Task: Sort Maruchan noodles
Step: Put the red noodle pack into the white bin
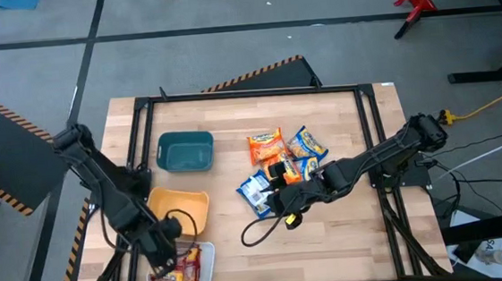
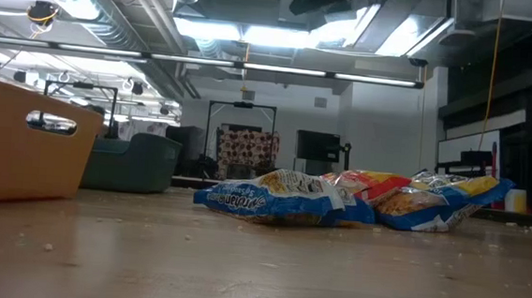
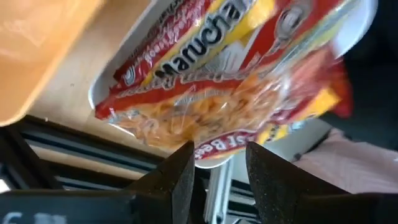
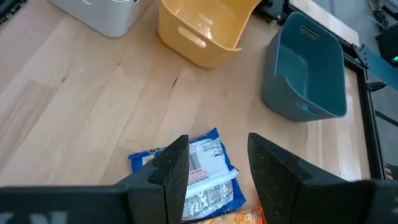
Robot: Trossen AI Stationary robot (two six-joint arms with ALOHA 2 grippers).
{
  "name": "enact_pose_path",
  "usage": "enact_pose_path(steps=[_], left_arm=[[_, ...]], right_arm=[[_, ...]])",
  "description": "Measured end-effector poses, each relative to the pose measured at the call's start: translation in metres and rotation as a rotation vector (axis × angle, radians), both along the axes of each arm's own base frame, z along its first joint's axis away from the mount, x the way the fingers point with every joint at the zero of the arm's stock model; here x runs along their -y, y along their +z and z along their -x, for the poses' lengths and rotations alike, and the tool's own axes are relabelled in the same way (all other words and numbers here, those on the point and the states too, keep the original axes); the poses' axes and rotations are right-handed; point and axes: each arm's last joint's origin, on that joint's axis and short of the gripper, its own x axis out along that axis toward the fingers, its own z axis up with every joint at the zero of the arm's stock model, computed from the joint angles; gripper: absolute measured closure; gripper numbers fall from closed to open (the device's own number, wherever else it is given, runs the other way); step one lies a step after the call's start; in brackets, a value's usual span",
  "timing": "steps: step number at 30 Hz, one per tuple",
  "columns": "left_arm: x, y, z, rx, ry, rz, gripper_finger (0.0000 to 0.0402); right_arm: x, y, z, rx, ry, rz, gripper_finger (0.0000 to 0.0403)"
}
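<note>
Pale wooden tabletop [image 1: 348, 232] carries everything you need. Your right gripper [image 4: 211, 168] hangs over the loose pile with its fingers [image 4: 171, 171] spread partway and nothing between them. Just beyond the tips lies a blue packet [image 4: 199, 168], its back label up and its long axis running roughly along the line of the fingers, so by my judgement a short drop would put it between the pads. Farther out sit the yellow tray [image 4: 202, 28], the teal tray [image 4: 308, 68] and a corner of the white tray [image 4: 102, 15].

Your left gripper [image 3: 219, 168] is over the white tray [image 3: 351, 37] at the table's near left corner, fingers [image 3: 177, 177] also partly open. A red packet [image 3: 217, 74] shows against that tray at the tips, its long axis slanting across them; I can't tell whether they touch it.

From above, the remaining Maruchan noodles [image 1: 282, 165] lie clustered at mid-table, nearer your right arm.
</note>
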Motion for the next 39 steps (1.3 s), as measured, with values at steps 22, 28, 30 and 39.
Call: enact_pose_path(steps=[22,28,30,39], left_arm=[[0.012,-0.02,-0.044,0.125,0.016,0.078,0.0264],[0.01,-0.017,-0.057,0.223,0.04,0.11,0.0264],[0.007,-0.017,-0.06,0.252,0.061,0.085,0.0264],[0.004,-0.025,-0.074,0.348,0.035,0.012,0.0264]], right_arm=[[0.002,0.002,-0.002,0.016,0.021,-0.003,0.0251],[0.002,0.002,-0.002,0.014,0.026,-0.01,0.0251],[0.002,0.002,-0.002,0.014,0.026,-0.01,0.0251],[0.0,0.002,-0.002,0.005,0.048,-0.046,0.0251]])
